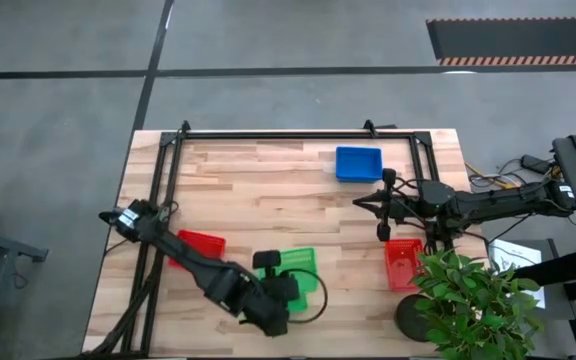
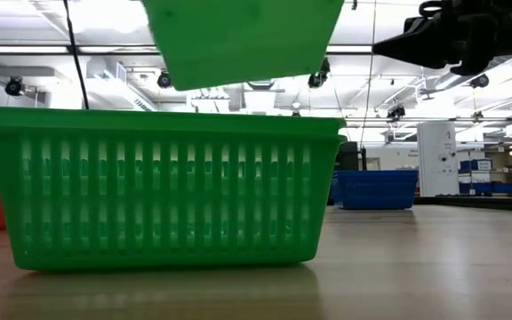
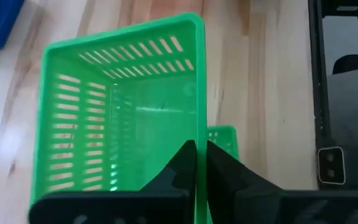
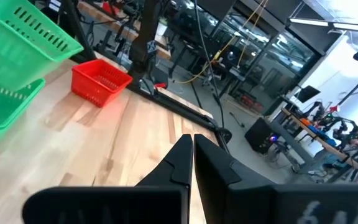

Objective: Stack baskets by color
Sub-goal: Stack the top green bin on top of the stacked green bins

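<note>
Above the table's near edge, left gripper is clamped on the rim of a lifted green basket, tilted over the green stack. Next: level, align, lower into it. Right gripper waits closed, empty, near a red basket.

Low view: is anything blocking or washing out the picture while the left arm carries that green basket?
Low view: the green stack sits close and fills the left half, hiding the table behind; ceiling lights are bright, and the held green basket is cut off at the top. Left wrist view: evenly lit; the left gripper pinches the basket's rim.
</note>
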Action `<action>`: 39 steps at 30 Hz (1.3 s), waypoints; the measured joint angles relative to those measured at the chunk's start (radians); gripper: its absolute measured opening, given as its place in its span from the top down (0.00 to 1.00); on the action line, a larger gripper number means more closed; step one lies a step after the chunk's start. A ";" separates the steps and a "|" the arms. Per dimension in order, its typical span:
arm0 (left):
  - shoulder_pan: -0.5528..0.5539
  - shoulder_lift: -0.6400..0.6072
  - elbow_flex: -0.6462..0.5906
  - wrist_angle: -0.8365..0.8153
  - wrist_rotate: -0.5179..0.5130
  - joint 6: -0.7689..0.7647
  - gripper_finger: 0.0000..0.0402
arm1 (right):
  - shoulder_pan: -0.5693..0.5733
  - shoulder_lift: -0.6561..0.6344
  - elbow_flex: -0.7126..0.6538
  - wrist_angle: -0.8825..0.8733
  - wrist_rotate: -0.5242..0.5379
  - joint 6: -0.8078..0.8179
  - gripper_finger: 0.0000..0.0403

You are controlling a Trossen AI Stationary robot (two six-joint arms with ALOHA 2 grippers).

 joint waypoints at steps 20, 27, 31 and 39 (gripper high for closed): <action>-0.062 0.100 0.020 -0.121 -0.037 -0.183 1.00 | 0.000 0.023 0.003 -0.012 0.052 0.009 0.98; -0.062 0.099 0.017 -0.077 -0.036 -0.182 1.00 | 0.000 0.033 0.003 -0.012 0.053 0.014 0.98; -0.062 0.099 0.012 -0.076 -0.013 -0.181 1.00 | 0.000 0.040 0.003 -0.013 0.060 0.017 0.98; -0.063 0.104 -0.027 -0.059 0.029 -0.182 1.00 | 0.000 0.040 0.003 -0.014 0.076 0.021 0.98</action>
